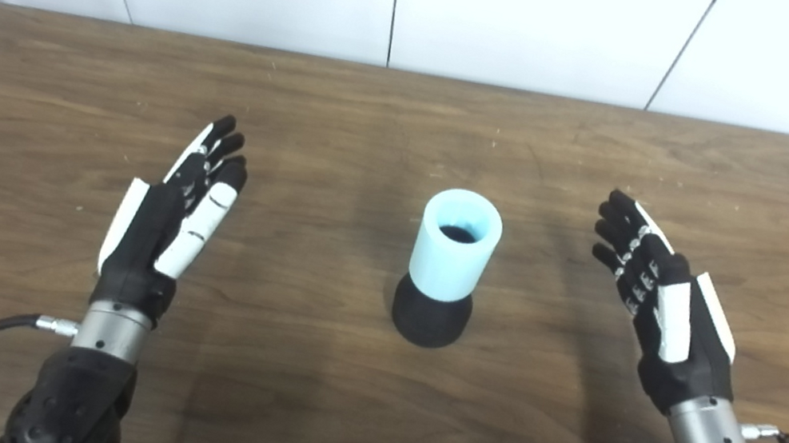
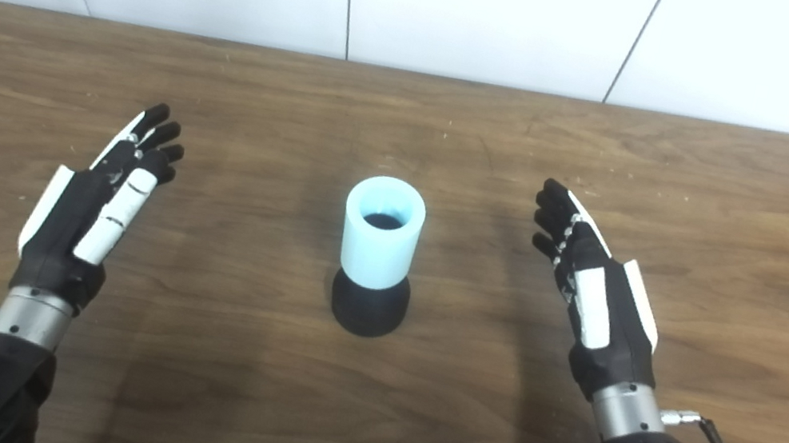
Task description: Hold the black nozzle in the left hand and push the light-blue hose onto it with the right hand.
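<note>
Hose (image 1: 457,245) on nozzle (image 1: 429,322), midway between hands, untouched.

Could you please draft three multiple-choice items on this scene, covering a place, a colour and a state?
1. Where does the light-blue hose stand?
A. Between the two hands, mid-table
B. At the table's far left corner
C. Inside the right robot hand

2. What colour is the nozzle under the hose?
A. White
B. Black
C. Red

3. What state is the left robot hand in?
A. Shut on the hose
B. Shut on the nozzle
C. Open, holding nothing

Answers: 1 A, as the hose stands upright midway between the left hand and the right robot hand on the wooden table. 2 B, as the flared base is black. 3 C, as its fingers are spread, clear of both parts.
</note>
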